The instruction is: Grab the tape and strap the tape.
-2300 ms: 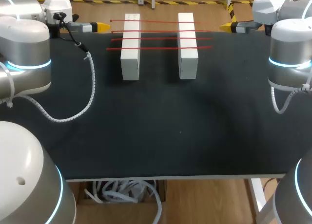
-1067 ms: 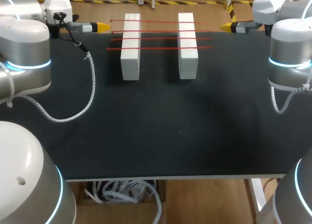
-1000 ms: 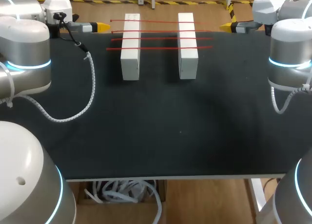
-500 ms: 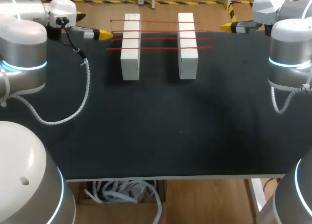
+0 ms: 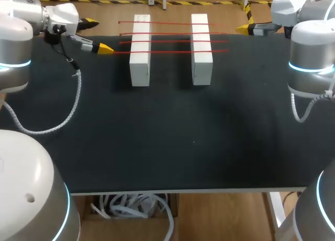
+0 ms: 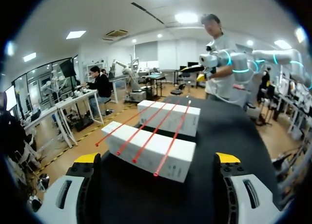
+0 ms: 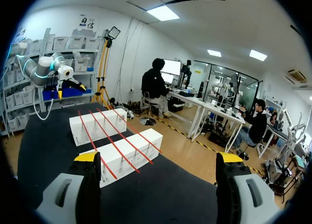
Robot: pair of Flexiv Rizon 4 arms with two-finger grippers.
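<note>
Nothing gripped. My left pincer (image 5: pixel 97 36), fingers spread and empty, sits just short of the red tapes (image 6: pixel 156 135), which lie ahead across two white blocks (image 6: pixel 146 153). My right pincer (image 7: pixel 158 158) is likewise spread (well back from them). In my judgement, grabbing and strapping are both outstanding.

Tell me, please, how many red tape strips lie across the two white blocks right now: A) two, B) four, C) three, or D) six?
B: the head view shows four red tape strips lying side by side, each spanning the left white block and the right white block.
</note>
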